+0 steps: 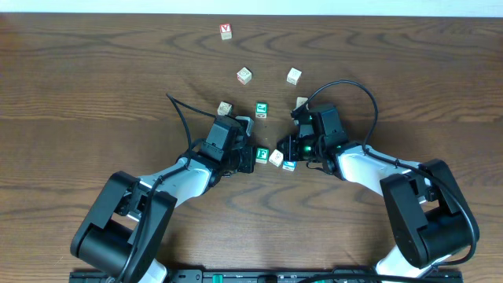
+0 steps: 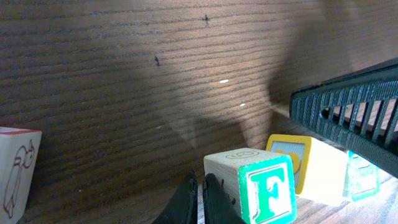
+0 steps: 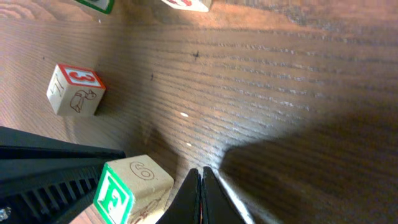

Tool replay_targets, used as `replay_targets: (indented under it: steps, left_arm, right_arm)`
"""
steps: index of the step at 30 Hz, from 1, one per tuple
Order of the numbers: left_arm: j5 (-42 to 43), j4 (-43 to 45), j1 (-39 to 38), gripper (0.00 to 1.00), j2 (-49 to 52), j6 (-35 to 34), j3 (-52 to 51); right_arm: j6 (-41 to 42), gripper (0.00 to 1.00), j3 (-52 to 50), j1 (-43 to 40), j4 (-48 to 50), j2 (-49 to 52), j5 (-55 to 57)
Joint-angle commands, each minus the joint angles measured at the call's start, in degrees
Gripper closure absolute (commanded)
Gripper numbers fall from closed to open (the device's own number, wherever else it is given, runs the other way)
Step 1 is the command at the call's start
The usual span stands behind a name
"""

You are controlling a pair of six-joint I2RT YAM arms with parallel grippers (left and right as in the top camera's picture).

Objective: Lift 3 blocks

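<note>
Three blocks (image 1: 276,158) in a row, left fingers (image 2: 185,200) and right fingers (image 3: 190,194) pressed together, empty, either side, stray cubes (image 1: 244,75) beyond

Left wrist view: block with red drawing (image 2: 15,171) cut by the left edge; blue-faced block (image 2: 362,177) partly behind a ribbed finger (image 2: 348,106) of my right gripper (image 1: 294,149), its mark lost in glare. Right wrist view: green-edged block (image 3: 96,5) and red-marked block (image 3: 186,4) clipped by the top edge.

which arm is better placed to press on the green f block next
Left. The left hand, shut, sits right beside the green block at that end of the row. The right hand is past the white block and blue block.
</note>
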Motion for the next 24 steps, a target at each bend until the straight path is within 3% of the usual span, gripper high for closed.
replay_targets:
  steps: [1, 19, 24]
  left_arm:
    - [-0.37, -0.33, -0.15, 0.93, 0.72, 0.98, 0.22]
    - [-0.57, -0.33, -0.15, 0.93, 0.72, 0.98, 0.22]
    - [-0.57, -0.61, -0.15, 0.93, 0.72, 0.98, 0.22]
  right_arm:
    - [-2.54, 0.99, 0.92, 0.07, 0.48, 0.59, -2.23]
    - [-7.67, 0.99, 0.92, 0.04, 0.15, 0.59, -6.29]
    - [0.9, 0.99, 0.94, -2.05, -0.66, 0.59, 3.78]
